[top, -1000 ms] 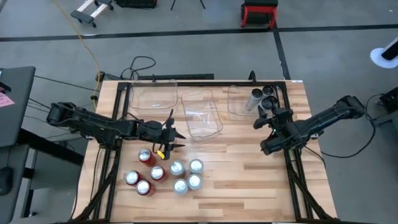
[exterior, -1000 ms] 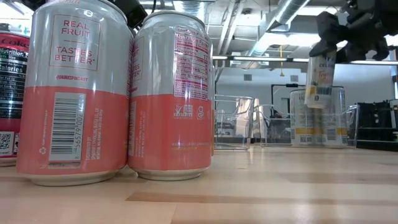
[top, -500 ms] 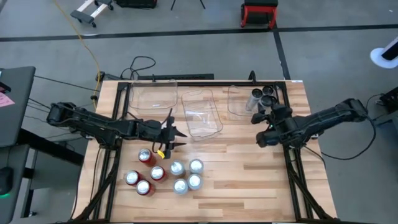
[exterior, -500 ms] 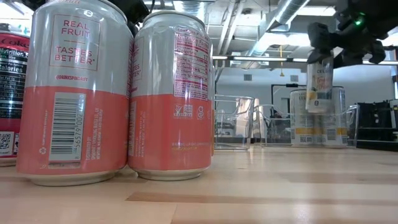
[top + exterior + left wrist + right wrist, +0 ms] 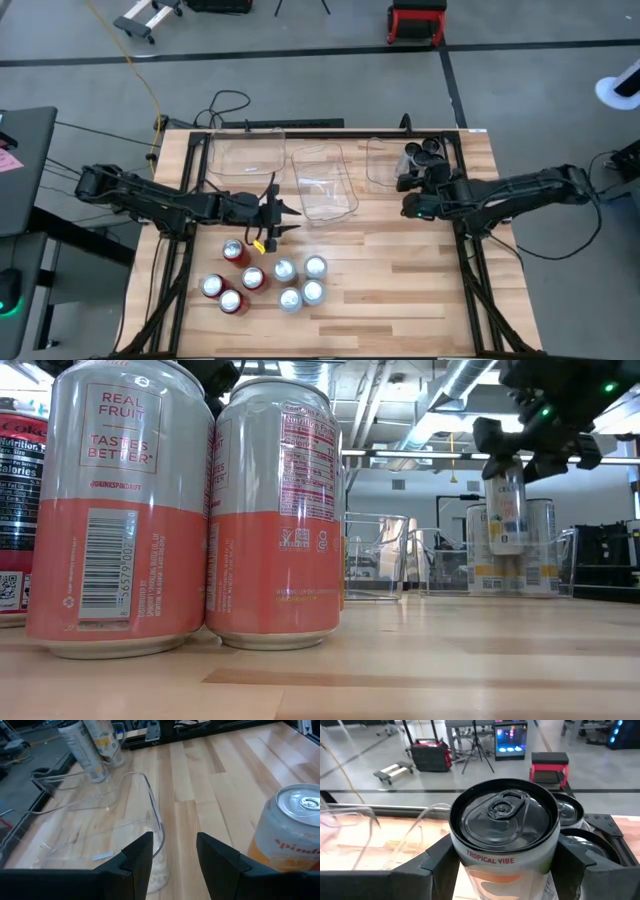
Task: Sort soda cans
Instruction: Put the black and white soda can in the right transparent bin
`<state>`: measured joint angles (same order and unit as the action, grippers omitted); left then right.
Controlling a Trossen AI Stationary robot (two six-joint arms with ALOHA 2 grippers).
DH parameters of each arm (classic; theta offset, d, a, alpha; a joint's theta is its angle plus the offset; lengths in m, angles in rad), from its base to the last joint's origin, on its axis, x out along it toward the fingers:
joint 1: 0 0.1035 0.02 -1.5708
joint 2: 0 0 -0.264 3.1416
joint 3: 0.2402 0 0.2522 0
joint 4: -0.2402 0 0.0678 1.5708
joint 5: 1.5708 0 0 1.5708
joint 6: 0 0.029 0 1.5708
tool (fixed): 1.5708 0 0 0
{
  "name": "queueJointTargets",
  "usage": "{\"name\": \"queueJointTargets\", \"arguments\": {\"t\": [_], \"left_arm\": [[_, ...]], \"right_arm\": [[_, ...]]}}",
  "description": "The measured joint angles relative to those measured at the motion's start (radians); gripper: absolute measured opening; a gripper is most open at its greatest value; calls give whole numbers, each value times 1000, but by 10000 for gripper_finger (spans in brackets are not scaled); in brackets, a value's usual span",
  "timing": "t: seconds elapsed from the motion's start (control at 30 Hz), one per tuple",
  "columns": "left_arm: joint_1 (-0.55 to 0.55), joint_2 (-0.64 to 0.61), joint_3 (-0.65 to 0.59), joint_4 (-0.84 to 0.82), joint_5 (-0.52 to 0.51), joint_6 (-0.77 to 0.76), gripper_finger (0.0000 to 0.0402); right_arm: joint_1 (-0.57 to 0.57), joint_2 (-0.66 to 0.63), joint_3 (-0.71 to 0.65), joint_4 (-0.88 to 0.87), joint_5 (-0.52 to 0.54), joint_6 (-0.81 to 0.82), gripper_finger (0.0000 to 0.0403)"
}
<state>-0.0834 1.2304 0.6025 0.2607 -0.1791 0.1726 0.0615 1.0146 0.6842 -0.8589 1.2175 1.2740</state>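
Note:
My right gripper (image 5: 412, 196) is shut on a slim silver soda can (image 5: 507, 508) and holds it in the air by the right clear bin (image 5: 383, 163). Two like cans (image 5: 424, 152) stand in that bin. Several red and silver soda cans (image 5: 265, 278) stand upright in a cluster at the table's near left. My left gripper (image 5: 277, 222) hovers open just beyond that cluster, with nothing between its fingers (image 5: 139, 854); one orange can (image 5: 290, 836) stands beside them. My right gripper pinches the slim can between its two fingers (image 5: 436, 861), on the can's upper wall just under the top rim (image 5: 490, 856). The fingers come about level from the table's right side. The can hangs upright, lifted clear of the table.
Three clear plastic bins stand along the far edge: left (image 5: 245, 155), middle (image 5: 325, 183) and right. The middle bin (image 5: 95, 832) lies right in front of my left gripper. Bare wood fills the table's near right (image 5: 400, 290).
My right gripper has swung with the slim can toward the table's left and far edge, nearer the right bin. The can, tilted a second ago, now hangs upright. My left gripper has stayed in place.

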Motion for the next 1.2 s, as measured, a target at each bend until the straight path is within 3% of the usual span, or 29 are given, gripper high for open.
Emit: {"name": "queueJointTargets", "arguments": {"t": [0.63,0.9,1.2], "left_arm": [[0,0,0,-26,2,-2,148],[0,0,0,-25,2,-8,148],[0,0,0,-15,3,-20,148]], "right_arm": [[-85,265,0,155,-127,-73,254],[-93,265,0,157,-160,-65,264],[-97,261,1,157,-161,-33,312]]}}
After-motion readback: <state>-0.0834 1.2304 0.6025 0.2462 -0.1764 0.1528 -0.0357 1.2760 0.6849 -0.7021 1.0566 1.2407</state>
